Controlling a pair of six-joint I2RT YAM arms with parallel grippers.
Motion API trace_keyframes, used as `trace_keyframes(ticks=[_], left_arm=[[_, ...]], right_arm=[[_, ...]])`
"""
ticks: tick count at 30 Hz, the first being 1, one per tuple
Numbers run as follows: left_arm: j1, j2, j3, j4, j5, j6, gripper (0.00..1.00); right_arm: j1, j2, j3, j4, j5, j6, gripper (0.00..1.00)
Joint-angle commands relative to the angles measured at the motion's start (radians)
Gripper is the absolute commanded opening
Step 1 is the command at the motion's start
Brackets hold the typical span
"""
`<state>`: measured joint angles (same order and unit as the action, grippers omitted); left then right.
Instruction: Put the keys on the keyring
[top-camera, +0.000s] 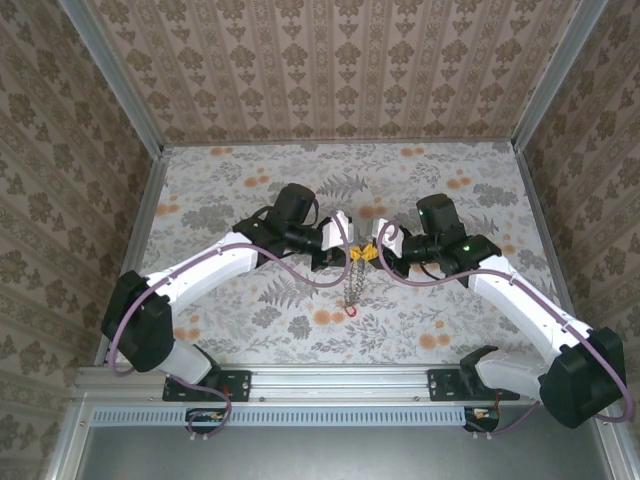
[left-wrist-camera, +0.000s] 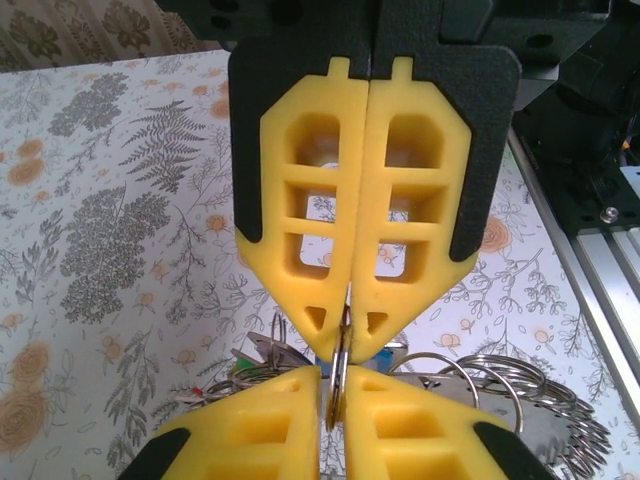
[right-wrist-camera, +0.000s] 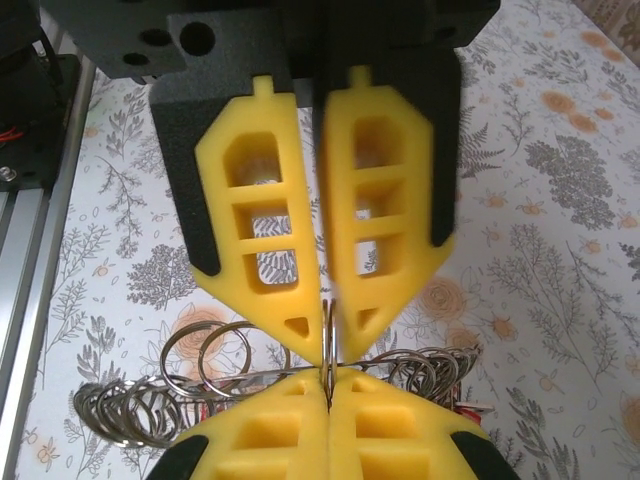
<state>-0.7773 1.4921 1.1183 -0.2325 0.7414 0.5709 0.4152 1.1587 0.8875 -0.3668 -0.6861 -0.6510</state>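
Observation:
My two grippers meet tip to tip over the middle of the table, the left gripper (top-camera: 358, 250) and the right gripper (top-camera: 374, 250). The right one is shut and the left one is closing on the same thin metal split ring (right-wrist-camera: 328, 345) of the keyring (top-camera: 353, 285), whose chain-like bunch trails from them toward the near edge. In the left wrist view my left gripper (left-wrist-camera: 335, 388) is closing on the ring (left-wrist-camera: 340, 372) from below, and the right one's fingertips (left-wrist-camera: 372, 322) pinch it from above. Several more rings (right-wrist-camera: 200, 355) spread out behind. Keys with a red tag (top-camera: 352, 311) and a green tag (left-wrist-camera: 246, 361) hang in the bunch.
The floral table (top-camera: 250, 190) is walled in by patterned panels at the back and both sides. An aluminium rail (top-camera: 330, 385) with both arm bases runs along the near edge.

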Motion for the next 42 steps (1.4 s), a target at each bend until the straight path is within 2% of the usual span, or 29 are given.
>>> trace_keyframes(ticks=[1, 2, 8, 14, 17, 20, 22, 23, 29, 32, 38, 42], left_arm=[[-0.004, 0.013, 0.029, 0.0, -0.014, 0.005, 0.04], [-0.005, 0.013, 0.028, 0.0, -0.015, 0.006, 0.01], [-0.001, 0.003, 0.017, 0.022, 0.028, -0.005, 0.0], [0.042, -0.024, -0.034, 0.156, 0.191, -0.082, 0.0], [0.055, -0.025, -0.036, 0.166, 0.23, -0.092, 0.0], [0.058, -0.024, -0.038, 0.162, 0.237, -0.091, 0.0], [0.058, -0.024, -0.04, 0.151, 0.215, -0.089, 0.01], [0.056, -0.025, -0.037, 0.14, 0.195, -0.084, 0.07], [0.025, -0.011, 0.003, 0.002, -0.028, 0.0, 0.2], [0.014, -0.007, 0.021, -0.021, -0.079, 0.016, 0.2], [0.007, -0.003, 0.031, -0.024, -0.091, 0.019, 0.19], [0.003, 0.002, 0.046, -0.045, -0.092, 0.02, 0.09]], right_arm=[[0.009, -0.004, 0.02, 0.045, -0.026, 0.002, 0.01], [0.01, -0.005, 0.019, 0.047, -0.024, 0.001, 0.01], [0.01, -0.018, -0.021, 0.085, 0.017, 0.014, 0.07], [0.008, -0.016, -0.085, 0.206, -0.002, 0.074, 0.13], [0.009, -0.017, -0.093, 0.258, -0.033, 0.109, 0.12], [0.008, -0.022, -0.086, 0.269, -0.05, 0.118, 0.07], [0.008, -0.022, -0.072, 0.252, -0.048, 0.115, 0.03], [0.009, -0.022, -0.066, 0.237, -0.044, 0.107, 0.02], [0.014, -0.011, 0.0, 0.095, 0.008, 0.036, 0.0], [0.023, 0.002, 0.033, 0.035, 0.04, 0.005, 0.0], [0.034, 0.002, 0.041, 0.019, 0.046, -0.005, 0.0], [0.042, -0.003, 0.046, 0.011, 0.058, -0.005, 0.0]])
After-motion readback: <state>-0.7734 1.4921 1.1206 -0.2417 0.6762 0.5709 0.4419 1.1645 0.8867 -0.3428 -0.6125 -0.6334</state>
